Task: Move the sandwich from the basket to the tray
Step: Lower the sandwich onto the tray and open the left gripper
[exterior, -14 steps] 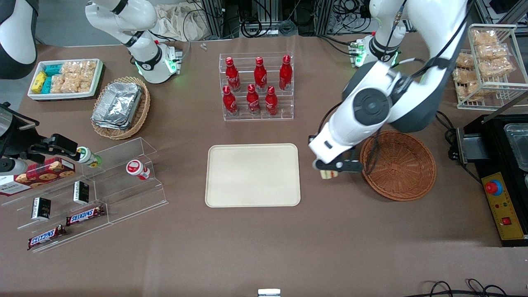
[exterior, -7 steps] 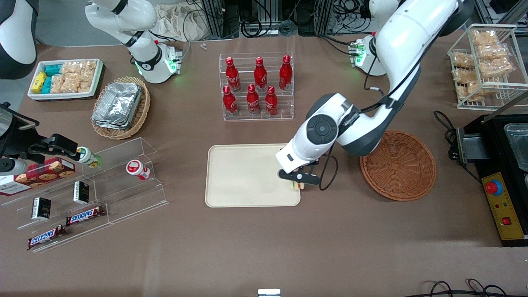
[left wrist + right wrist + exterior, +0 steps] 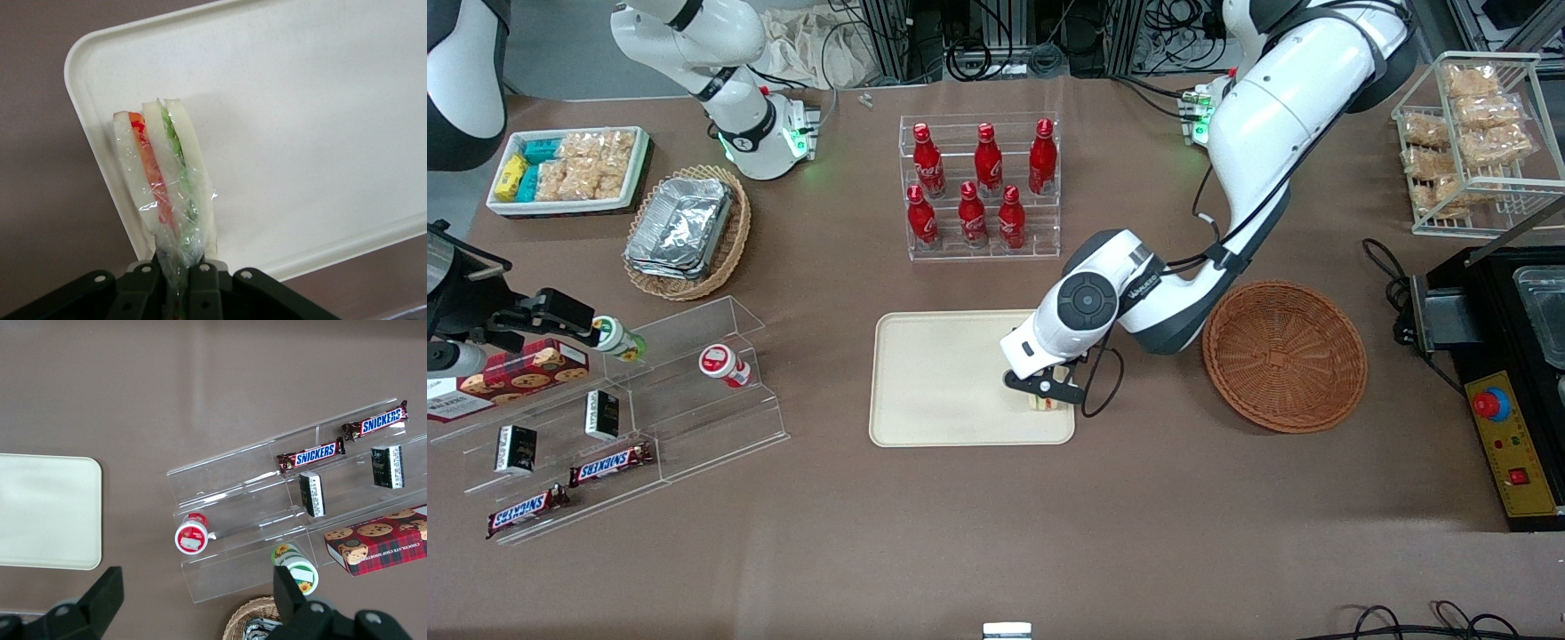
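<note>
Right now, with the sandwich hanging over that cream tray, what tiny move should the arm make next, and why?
Probably a short lowering, then letting go. The hand is shut on the wrapped sandwich, which hangs over a corner of the tray, near its rim. The basket is already empty, so only the set-down seems left.

white left arm with dark grey joints, black cable along it, green base light; black gripper over the tray.

The hand pinches the plastic-wrapped sandwich by its narrow end, holding it over a rounded corner of the tray, brown worktop alongside.
</note>
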### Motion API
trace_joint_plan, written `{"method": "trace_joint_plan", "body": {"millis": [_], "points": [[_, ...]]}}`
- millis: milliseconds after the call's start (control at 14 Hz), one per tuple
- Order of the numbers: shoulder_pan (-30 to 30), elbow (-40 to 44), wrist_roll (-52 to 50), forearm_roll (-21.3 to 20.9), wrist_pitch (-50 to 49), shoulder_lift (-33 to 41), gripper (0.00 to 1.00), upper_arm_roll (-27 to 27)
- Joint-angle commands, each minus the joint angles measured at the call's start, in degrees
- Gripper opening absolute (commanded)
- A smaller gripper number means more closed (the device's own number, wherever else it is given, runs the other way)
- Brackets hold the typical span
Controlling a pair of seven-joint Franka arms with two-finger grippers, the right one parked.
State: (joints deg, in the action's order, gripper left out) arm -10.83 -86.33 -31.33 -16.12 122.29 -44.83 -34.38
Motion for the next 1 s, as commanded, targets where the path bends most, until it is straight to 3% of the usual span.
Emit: {"method": "trace_joint_plan", "body": {"millis": [0,71,143,214,571,929], "points": [[-0.9,1.2,-1.1,-1.9,0.4,-1.2,0.0,0.3],[-0.9,1.3,-1.7,-1.7,0.8,-1.6,0.16,0.4],[-0.9,1.3,-3.5,-1.9,1.4,-1.6,0.65,0.4],[-0.9,1.3,-5.7,-2.1,1.7,-1.4,0.99,0.4],[-0.2,1.3,-11.7,-3.9,-2.2,2.3,1.0,0.2],[0.1,1.2,-2.0,-2.2,-18.5,14.0,0.99,2.7]]}}
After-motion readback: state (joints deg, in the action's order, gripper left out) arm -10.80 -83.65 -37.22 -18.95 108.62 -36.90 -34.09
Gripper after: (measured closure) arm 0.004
